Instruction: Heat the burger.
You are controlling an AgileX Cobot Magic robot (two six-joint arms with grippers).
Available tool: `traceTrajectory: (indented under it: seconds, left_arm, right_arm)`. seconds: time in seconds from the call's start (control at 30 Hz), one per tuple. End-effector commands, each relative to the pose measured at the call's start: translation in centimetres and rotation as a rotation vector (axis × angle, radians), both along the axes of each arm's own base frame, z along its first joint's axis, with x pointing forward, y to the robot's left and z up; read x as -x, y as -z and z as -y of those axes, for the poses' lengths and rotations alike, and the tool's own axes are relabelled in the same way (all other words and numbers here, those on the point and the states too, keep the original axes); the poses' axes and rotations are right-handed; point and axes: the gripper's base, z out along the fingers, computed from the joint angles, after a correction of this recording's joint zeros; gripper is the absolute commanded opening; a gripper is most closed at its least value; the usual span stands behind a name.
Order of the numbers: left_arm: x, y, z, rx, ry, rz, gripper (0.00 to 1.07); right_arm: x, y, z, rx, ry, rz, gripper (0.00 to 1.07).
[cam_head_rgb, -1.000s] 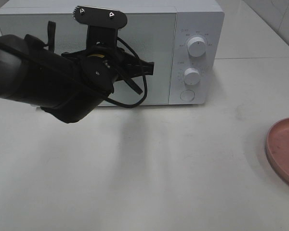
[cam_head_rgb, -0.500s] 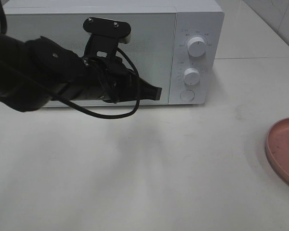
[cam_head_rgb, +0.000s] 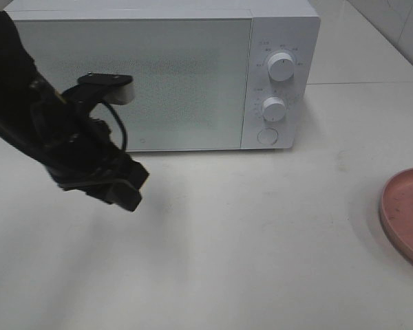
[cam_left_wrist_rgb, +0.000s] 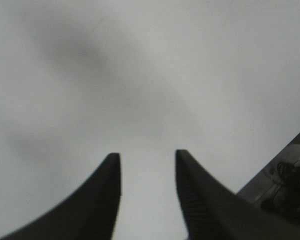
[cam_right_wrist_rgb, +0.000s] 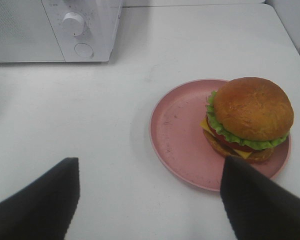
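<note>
Legible text: none. Microwave (cam_head_rgb: 158,75), control panel (cam_head_rgb: 281,75): faint grey markings ring the upper dial (cam_head_rgb: 281,67) and lower dial (cam_head_rgb: 274,108), too small and pale to read in either the overhead or right wrist view. No brand name, label or sign readable on anything else.

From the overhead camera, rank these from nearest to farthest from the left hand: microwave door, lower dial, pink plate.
1. Microwave door: just behind the left hand, toward the back.
2. Lower dial: farther right, on the microwave's control panel.
3. Pink plate: farthest, at the table's right edge, partly cut off by the frame.
</note>
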Motion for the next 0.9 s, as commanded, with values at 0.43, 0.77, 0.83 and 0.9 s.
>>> traceTrajectory:
  seconds: [0.43,0.77,0.83,0.9]
  left_arm:
    - [0.8,-5.4,-11.6,-0.166,-0.31,-0.158,1.04]
    - [6.1,-10.0,-16.7,-0.185,-0.541,-0.002,1.04]
    - [6.9,-10.0,-16.9,-0.197,-0.549,0.01,1.04]
    - [8.6,-9.8,-17.3,-0.222,-0.556,0.037,1.04]
  right_arm:
    - [0.4,0.1,0.0,0.008,-0.003,0.028,0.75]
    - [0.4,0.1,0.0,0.008,-0.003,0.028,0.75]
    - [0.4,0.1,0.0,0.008,-0.003,0.028,0.75]
    - [0.4,0.1,0.0,0.008,-0.003,0.028,0.75]
